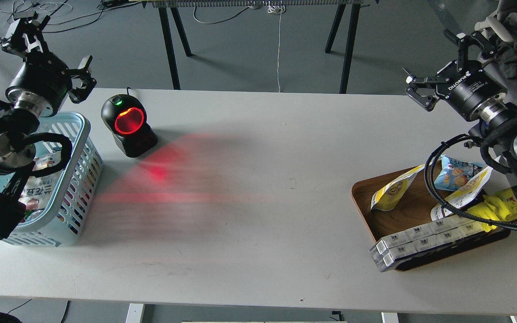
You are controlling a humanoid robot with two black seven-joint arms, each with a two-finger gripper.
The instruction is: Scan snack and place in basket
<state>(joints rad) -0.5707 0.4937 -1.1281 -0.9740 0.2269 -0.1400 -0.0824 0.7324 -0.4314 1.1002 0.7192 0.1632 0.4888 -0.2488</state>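
A white and yellow snack pouch (pixel 391 190) lies on its side at the left of the brown wooden tray (pixel 409 215). A second like pouch (pixel 465 193) lies beside it, partly behind my arm's cable. The light blue basket (pixel 83 179) stands at the table's left edge with at least one pouch (pixel 38 190) inside, partly hidden by my left arm. My left gripper (pixel 54 54) is open and empty, above the basket's far end. My right gripper (pixel 440 65) is open and empty, raised above the table's far right, beyond the tray.
A black barcode scanner (pixel 128 123) with a glowing red window stands right of the basket and casts red light on the white table (pixel 258 224). The tray also holds a small blue snack bag (pixel 456 175), long grey-white boxes (pixel 424 244) and yellow packs (pixel 501 206).
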